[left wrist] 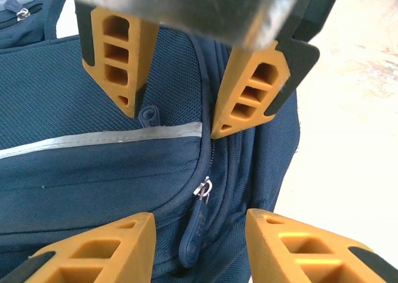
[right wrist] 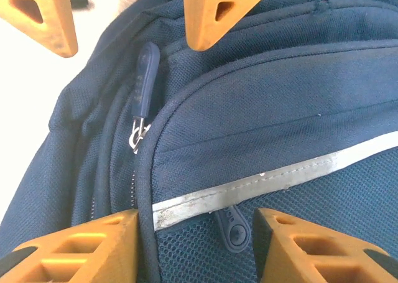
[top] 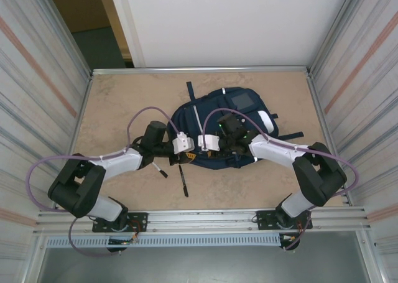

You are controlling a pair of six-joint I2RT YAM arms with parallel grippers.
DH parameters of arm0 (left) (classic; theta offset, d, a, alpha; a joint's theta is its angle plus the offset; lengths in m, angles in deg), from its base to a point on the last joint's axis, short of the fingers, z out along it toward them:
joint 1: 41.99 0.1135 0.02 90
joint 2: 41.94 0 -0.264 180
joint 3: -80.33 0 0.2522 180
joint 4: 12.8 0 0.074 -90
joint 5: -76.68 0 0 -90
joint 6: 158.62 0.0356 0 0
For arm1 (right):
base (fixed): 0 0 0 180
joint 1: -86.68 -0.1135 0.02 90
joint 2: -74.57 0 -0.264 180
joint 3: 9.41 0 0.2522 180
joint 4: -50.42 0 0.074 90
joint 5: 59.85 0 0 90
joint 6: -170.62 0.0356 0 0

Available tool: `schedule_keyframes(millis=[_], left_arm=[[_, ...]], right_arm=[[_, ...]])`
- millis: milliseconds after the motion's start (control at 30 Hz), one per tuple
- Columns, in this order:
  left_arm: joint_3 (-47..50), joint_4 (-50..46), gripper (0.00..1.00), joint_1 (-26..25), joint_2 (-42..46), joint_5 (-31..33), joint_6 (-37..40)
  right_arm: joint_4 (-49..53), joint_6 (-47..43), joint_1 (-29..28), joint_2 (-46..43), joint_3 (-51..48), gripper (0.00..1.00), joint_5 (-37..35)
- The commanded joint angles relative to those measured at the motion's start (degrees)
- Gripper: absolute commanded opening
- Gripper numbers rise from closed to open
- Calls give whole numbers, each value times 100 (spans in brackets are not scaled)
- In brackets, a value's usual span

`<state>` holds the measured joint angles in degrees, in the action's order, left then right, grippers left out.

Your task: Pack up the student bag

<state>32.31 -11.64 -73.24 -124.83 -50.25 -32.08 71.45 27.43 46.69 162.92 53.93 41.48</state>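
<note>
Jaws on both of your grippers stand partly apart, and neither is clamped on anything. Your left gripper (left wrist: 199,221) hangs over the bag (top: 214,102) with a long navy zip pull (left wrist: 194,233) lying in the gap between its fingers (left wrist: 106,252), clear of both. Your right gripper (right wrist: 196,214) faces it from the other side, tips pointing back toward the left one. The two pairs of orange fingers sit near each other above the same patch of fabric (you can see each pair from the other wrist). Between the right fingers lies a small round tab (right wrist: 233,228), closer to one finger than the other; whether it touches that finger you cannot tell. A grey stripe (left wrist: 99,139) runs across the pocket just beside that tab and ends at the zip seam. The bag lies flat on the bench (top: 124,96), about midway between the left and right edges and nearer the far edge than the near one. Both grippers hover over its near side, at the corner of the front pocket.
</note>
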Motion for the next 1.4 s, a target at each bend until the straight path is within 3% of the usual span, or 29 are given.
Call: schedule_keyframes(millis=[0, 67, 200, 400, 500, 767, 933, 1033, 1200, 1367], left_arm=[[120, 281, 42, -18, -84, 0, 119], [121, 331, 42, -19, -160, 11, 95], [113, 322, 42, -15, -198, 10, 65], [89, 343, 43, -126, -199, 172, 34], [109, 538, 43, -287, -284, 517, -63], [142, 1102, 39, -359, -297, 617, -469], [61, 1152, 20, -590, -376, 611, -633], [27, 1153, 0, -651, -331, 689, -767], [-19, 893, 0, -602, 52, 1318, -1319], [220, 870, 0, -552, 597, 2301, -1571]], right_arm=[[-411, -142, -150, 78, -249, 48, -811], [-601, -126, -146, 82, -333, 42, -999], [-584, 30, -100, -454, -368, 18, -756], [-1015, 242, -67, -1146, -643, 4, -257], [-1113, 243, -62, -1267, -722, 2, -143], [-1164, 218, -94, -1369, -792, 0, -184], [-1154, 283, -163, -1413, -772, 0, -316], [-1285, 266, -142, -1457, -860, 0, -318], [-468, 91, -84, -1879, -810, 0, -809], [-657, 435, 276, -2464, -1180, 0, -850]])
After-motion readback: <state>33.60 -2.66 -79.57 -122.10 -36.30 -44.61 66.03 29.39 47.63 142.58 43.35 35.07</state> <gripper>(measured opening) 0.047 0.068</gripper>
